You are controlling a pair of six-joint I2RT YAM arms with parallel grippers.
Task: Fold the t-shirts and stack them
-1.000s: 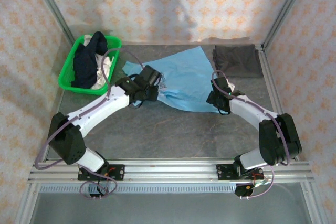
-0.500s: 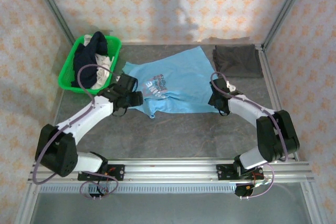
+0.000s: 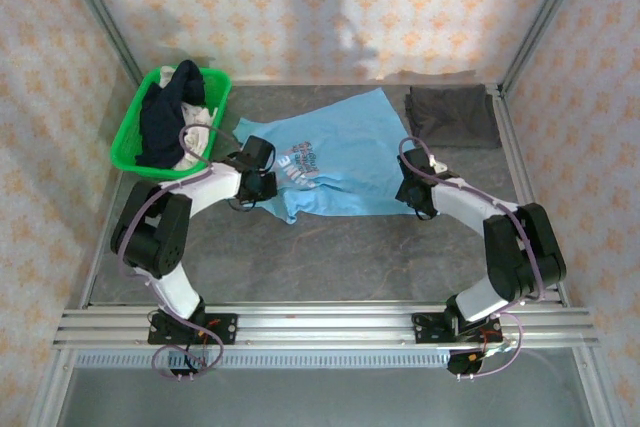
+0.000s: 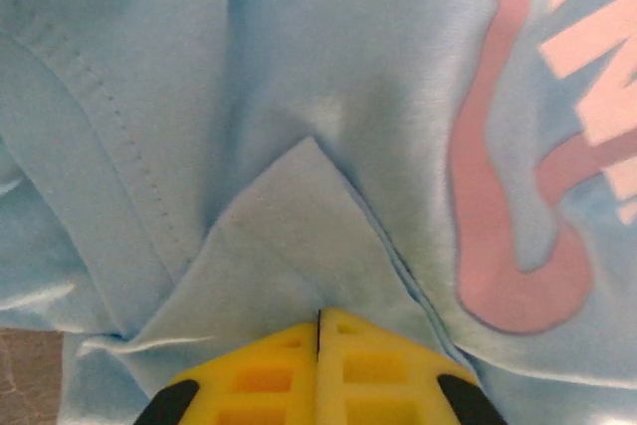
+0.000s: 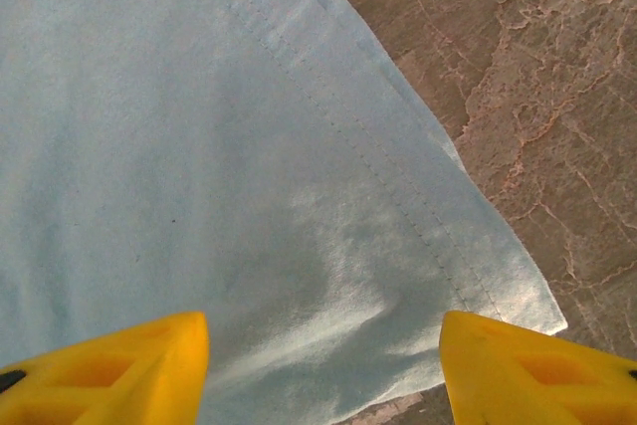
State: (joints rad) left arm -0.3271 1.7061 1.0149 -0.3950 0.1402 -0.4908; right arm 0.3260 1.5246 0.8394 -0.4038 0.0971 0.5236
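My left gripper (image 4: 318, 318) pinches a fold of the soft light blue t-shirt (image 3: 345, 152) on the grey table (image 3: 350, 247); my right gripper (image 5: 323, 330), open over its corner, should grab next to fold.

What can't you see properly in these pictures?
- Lettering on the blue shirt: too small from the top, cut off by the edge at the left wrist.
- Clothes in the basket: the navy one covers those beneath, top view.
- Grey shirt: folded, its inside is hidden, top view.
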